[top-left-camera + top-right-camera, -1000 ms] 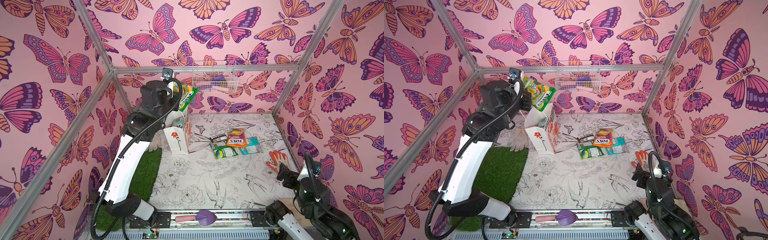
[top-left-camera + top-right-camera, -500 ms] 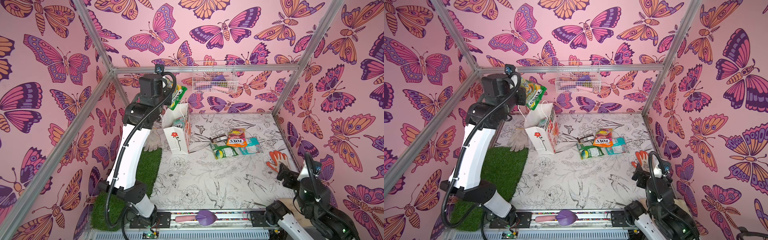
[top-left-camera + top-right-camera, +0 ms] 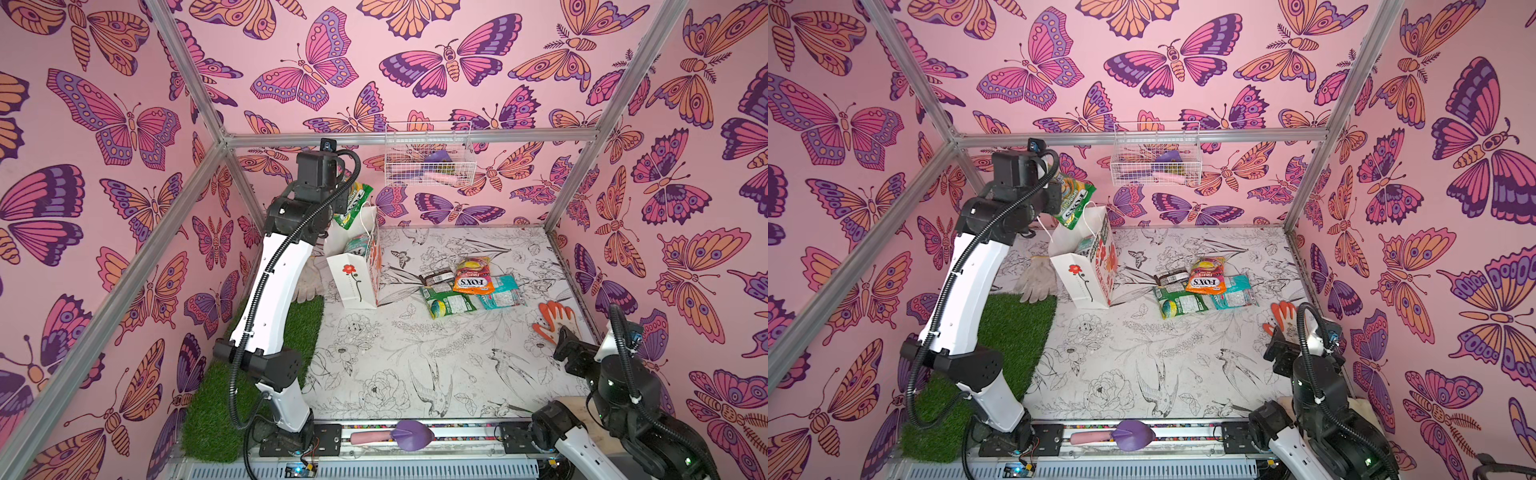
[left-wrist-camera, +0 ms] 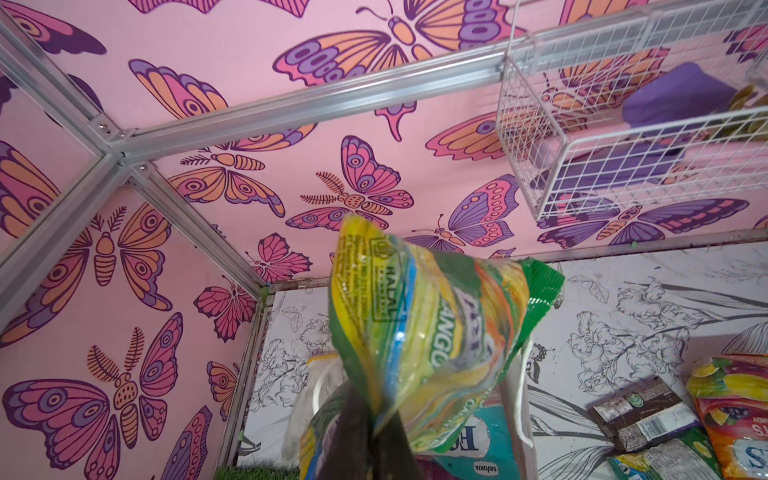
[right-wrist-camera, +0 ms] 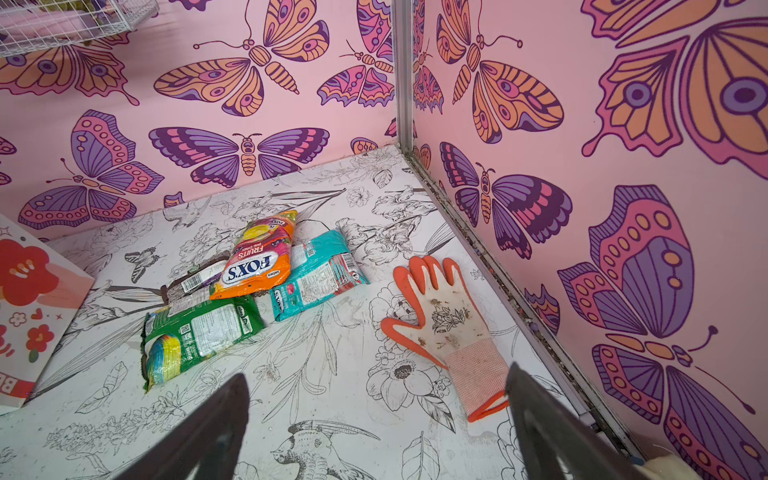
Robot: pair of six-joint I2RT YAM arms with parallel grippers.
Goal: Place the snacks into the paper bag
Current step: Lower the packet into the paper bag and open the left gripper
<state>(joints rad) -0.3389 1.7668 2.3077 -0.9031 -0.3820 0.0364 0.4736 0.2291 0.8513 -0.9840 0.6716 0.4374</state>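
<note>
Left pincer (image 4: 370,415), barely visible, has dipped, pinching yellow-green bag (image 4: 424,332) over paper bag (image 3: 353,282); right pincer (image 5: 376,372) spread.

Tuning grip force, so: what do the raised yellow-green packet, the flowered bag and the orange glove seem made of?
The yellow-green packet looks like thin glossy plastic film: creases and glints. The paper bag seems matte white paper or card: crisp folded edges. The orange glove is probably knit fabric with rubber-coated fingers: ribbed cuff, smooth orange tips.

White arm links (image 3: 274,299), black joints (image 3: 274,366), ribbed black cables (image 3: 230,397).
</note>
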